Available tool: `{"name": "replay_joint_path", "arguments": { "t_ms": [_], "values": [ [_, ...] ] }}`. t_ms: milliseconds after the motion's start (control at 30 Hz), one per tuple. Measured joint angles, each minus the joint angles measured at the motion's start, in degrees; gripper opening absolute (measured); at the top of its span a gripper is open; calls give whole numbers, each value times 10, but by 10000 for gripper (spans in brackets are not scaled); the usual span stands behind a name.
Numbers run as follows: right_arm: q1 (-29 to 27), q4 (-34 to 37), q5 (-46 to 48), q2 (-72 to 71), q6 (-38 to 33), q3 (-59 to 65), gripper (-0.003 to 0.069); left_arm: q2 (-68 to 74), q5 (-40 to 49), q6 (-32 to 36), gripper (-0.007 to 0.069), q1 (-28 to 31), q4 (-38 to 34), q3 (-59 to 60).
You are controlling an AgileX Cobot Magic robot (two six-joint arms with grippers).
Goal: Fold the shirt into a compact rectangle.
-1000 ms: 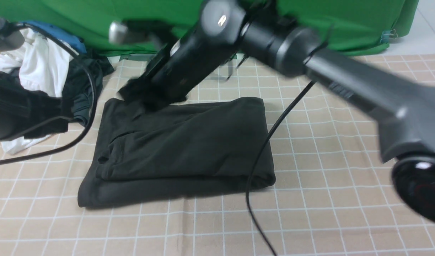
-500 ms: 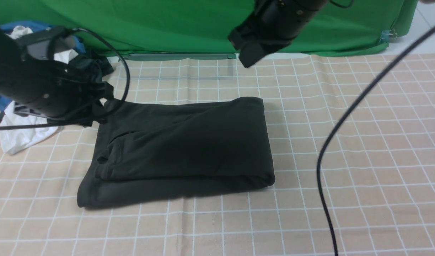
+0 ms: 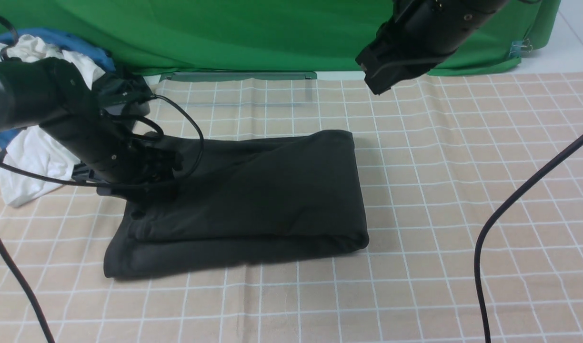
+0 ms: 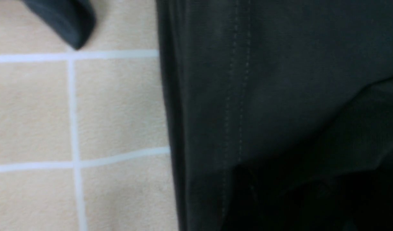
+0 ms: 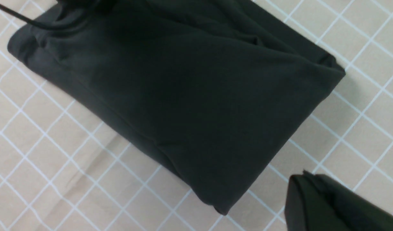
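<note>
only the left wrist view shows stitching [image 4: 238,106] on the shirt [image 4: 296,80].

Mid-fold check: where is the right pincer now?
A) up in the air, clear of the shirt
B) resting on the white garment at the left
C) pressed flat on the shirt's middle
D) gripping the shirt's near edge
A: the right pincer hangs in front of the green backdrop, apart from the folded shirt and touching no cloth.
</note>
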Motion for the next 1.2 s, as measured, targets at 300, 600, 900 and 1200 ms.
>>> {"name": "replay_joint_path", "arguments": {
  "t_ms": [300,600,900,1200],
  "values": [
    [0,1,-14,0,0,0,38,-6,4,40,54,0,-23,-3],
    [0,1,-17,0,0,0,38,-83,2,-14,50,21,14,-3],
    [0,1,-21,0,10,0,38,-90,-23,-32,52,56,28,-3],
    [0,1,3,0,19,0,38,-83,-15,-54,169,56,56,-3]
  ]
}}
